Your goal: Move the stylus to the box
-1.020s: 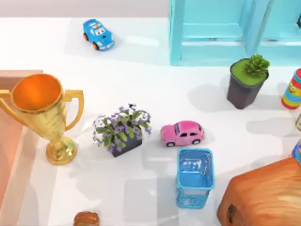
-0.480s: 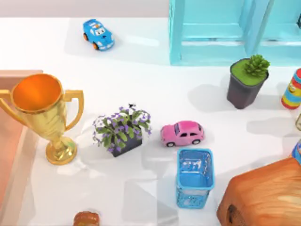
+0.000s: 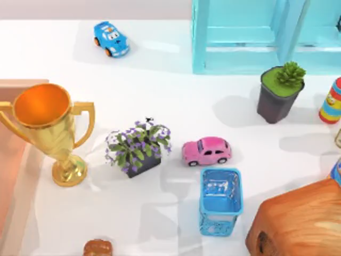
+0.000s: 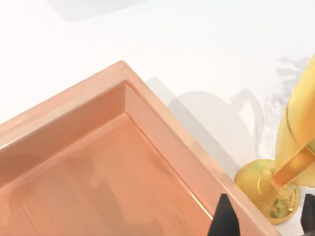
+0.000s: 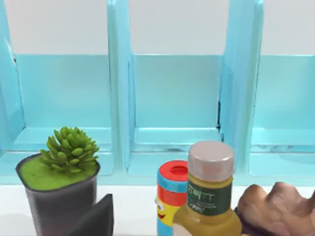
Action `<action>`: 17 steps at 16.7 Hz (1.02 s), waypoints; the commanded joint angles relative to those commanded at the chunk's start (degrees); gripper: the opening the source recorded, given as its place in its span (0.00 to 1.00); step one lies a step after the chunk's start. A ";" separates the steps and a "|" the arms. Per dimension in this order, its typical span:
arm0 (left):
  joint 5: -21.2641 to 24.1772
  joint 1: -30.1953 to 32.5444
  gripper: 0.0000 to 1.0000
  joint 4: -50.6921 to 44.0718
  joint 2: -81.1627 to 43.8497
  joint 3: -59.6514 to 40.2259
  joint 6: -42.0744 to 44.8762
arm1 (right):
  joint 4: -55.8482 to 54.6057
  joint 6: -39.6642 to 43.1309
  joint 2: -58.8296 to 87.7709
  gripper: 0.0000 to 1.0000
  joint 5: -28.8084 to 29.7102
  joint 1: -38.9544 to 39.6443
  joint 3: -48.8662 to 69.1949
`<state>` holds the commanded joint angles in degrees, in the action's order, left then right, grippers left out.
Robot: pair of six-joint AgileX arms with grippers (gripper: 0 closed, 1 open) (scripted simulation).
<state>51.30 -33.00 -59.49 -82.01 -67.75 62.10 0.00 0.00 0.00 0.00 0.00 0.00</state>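
Observation:
The stylus is out of view. The box [image 3: 9, 160], salmon-pink with thick pale walls, lies at the table's left edge, partly cut off. In the left wrist view its corner and floor [image 4: 98, 167] hold nothing. My left gripper [image 4: 266, 223] hovers over the box's wall beside the gold trophy's base [image 4: 268, 189]; its two dark fingertips [image 4: 224, 221] stand apart with nothing between them. Of my right gripper, one dark finger [image 5: 96, 219] shows in front of the succulent pot [image 5: 56, 187].
A gold trophy [image 3: 50, 128] stands right beside the box. Further right sit a purple-flowered planter [image 3: 139, 146], pink car [image 3: 206, 151], blue mesh cup [image 3: 220, 200], brown wooden chest [image 3: 298, 221] and succulent pot [image 3: 279, 90]. A turquoise shelf [image 3: 261, 34] and blue car [image 3: 111, 38] are at the back.
Faint shadows on the table near the front middle have shifted. No object has moved.

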 joint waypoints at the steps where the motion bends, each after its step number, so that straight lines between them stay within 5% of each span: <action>1: -0.11 0.51 0.00 3.04 -0.01 1.35 -0.71 | 0.00 0.00 0.00 1.00 0.00 0.00 0.00; 9: -0.74 3.00 0.00 11.28 -0.09 7.13 -4.44 | 0.00 0.00 0.00 1.00 0.00 0.00 0.00; 17: -0.74 3.00 0.60 11.28 -0.09 7.13 -4.44 | 0.00 0.00 0.00 1.00 0.00 0.00 0.00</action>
<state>50.56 -30.00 -48.22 -82.09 -60.62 57.66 0.00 0.00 0.00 0.00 0.00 0.00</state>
